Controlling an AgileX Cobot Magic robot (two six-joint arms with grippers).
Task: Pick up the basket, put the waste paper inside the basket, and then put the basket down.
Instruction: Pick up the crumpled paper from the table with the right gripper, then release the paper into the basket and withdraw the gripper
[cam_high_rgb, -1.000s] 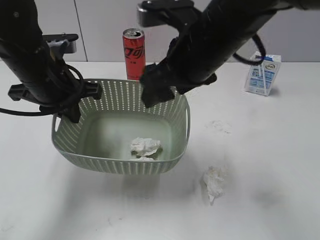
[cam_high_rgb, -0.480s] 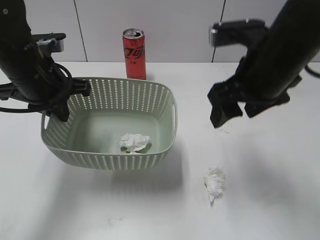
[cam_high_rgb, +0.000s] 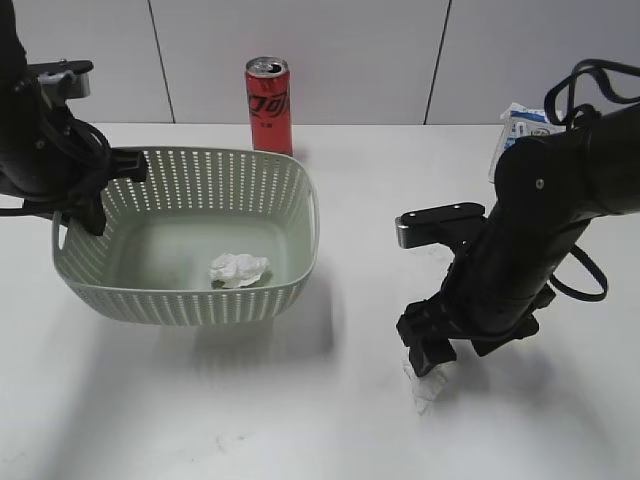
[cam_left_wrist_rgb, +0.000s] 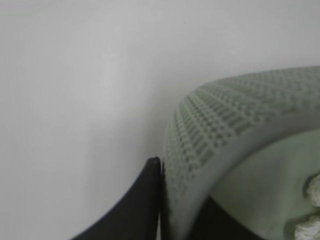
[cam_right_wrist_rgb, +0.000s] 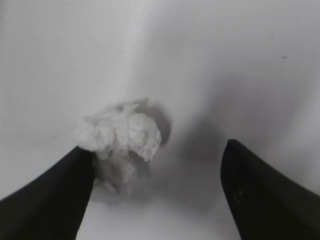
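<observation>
- Near the bench's front edge, right of the middle, a paper wad (cam_right_wrist_rgb: 120, 142) lies on the bench between the spread jaws of the right gripper (cam_high_rgb: 428, 352); the jaws should be centred on it before being closed.
- Toward the left edge, the basket (cam_high_rgb: 190, 300) is pinched by its wall in the left gripper (cam_left_wrist_rgb: 162, 200) and held tilted; two wads in the basket (cam_high_rgb: 239, 269) are seen.
- At the back edge, a can (cam_high_rgb: 268, 105) is left upright.

basket (cam_high_rgb: 190, 290) looks like matte plastic with slotted walls, the paper wad (cam_right_wrist_rgb: 120, 140) is soft crinkly tissue, can (cam_high_rgb: 268, 107) is glossy metal, table (cam_high_rgb: 300, 420) smooth matte white.
</observation>
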